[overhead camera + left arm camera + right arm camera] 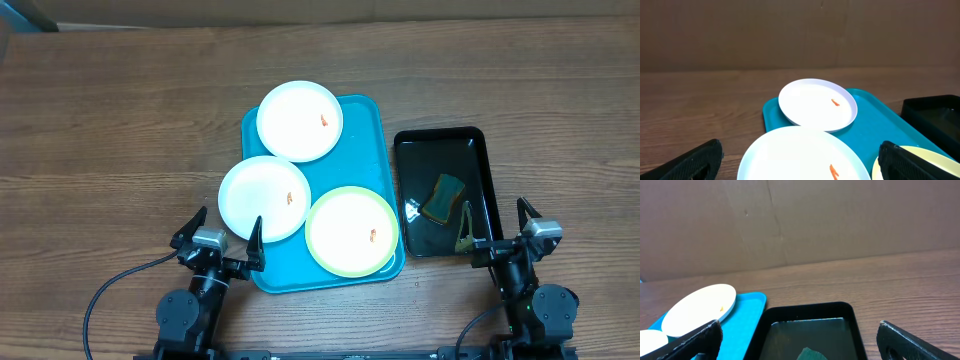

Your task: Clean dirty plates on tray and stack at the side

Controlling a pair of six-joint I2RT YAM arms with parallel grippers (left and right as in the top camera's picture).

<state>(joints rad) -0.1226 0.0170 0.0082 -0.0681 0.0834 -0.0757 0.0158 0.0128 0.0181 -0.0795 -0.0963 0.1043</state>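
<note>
Three plates lie on the turquoise tray (pixel 375 140). A plain white plate (pixel 299 121) is at the far end, a second white plate (pixel 263 197) hangs over the tray's left edge, and a yellow-green-rimmed plate (pixel 352 231) is at the near right. Each has a small orange smear. My left gripper (pixel 222 232) is open and empty, just in front of the second white plate (pixel 805 155); the far plate (pixel 817 104) and tray (pixel 875 125) show beyond. My right gripper (pixel 497 223) is open and empty at the near end of the black tray (pixel 482 150).
The black tray (pixel 810 317) right of the turquoise tray (pixel 747 307) holds water and a green-yellow sponge (pixel 442 196). Brown wooden table (pixel 120 120) lies all round, with a cardboard wall at the back.
</note>
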